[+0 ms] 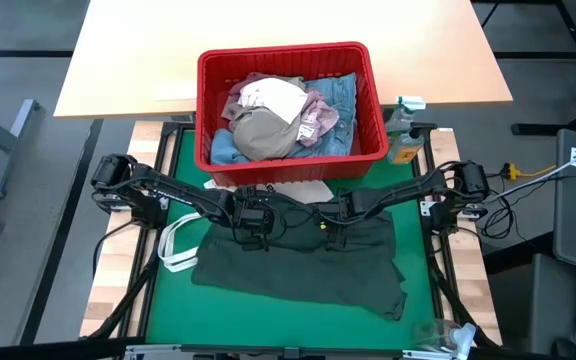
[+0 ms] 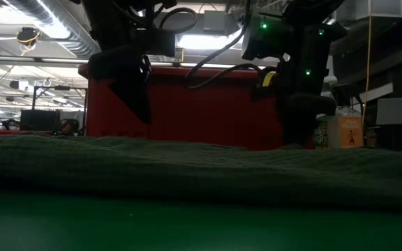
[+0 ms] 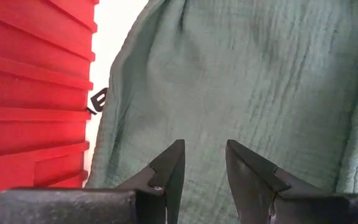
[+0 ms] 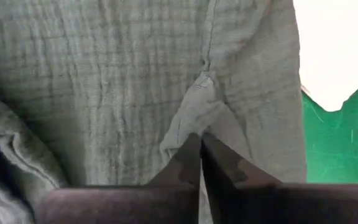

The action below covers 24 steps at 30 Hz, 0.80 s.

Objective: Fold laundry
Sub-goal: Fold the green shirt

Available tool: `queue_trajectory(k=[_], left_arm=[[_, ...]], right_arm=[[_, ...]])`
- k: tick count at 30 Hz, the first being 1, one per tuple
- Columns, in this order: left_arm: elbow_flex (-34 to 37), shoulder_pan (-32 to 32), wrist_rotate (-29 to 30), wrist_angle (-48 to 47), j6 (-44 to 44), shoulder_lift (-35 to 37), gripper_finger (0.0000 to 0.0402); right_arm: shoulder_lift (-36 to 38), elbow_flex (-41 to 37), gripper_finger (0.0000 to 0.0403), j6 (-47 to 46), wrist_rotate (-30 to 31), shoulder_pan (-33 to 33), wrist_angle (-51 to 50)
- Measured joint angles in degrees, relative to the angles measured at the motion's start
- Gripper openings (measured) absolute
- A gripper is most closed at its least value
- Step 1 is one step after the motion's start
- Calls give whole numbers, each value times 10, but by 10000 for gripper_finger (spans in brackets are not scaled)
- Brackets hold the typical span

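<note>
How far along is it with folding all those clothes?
Barely begun. Only the dark green top is out, spread unfolded on the green mat. The right gripper is shut on a pinch of it; the left gripper hovers open over it. The remaining clothes wait heaped in the red basket.

— Surroundings? 
— Pale wooden tabletop past the work area, grey floor on both sides, yellow cable trailing right.
— Overhead? 
— Open ceiling, silver ducting, bright strip lights. Dark monitors far back, left.
</note>
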<state>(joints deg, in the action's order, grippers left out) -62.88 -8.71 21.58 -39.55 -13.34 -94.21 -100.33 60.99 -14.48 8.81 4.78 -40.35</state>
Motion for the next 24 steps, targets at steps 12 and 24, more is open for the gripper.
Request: queue_trajectory(k=[12, 24], left_arm=[[0, 0, 4, 0, 1, 0, 114], [0, 7, 5, 7, 92, 0, 173]], right_arm=[[55, 0, 6, -19, -106, 1, -6], [129, 0, 2, -51, -157, 1, 0]])
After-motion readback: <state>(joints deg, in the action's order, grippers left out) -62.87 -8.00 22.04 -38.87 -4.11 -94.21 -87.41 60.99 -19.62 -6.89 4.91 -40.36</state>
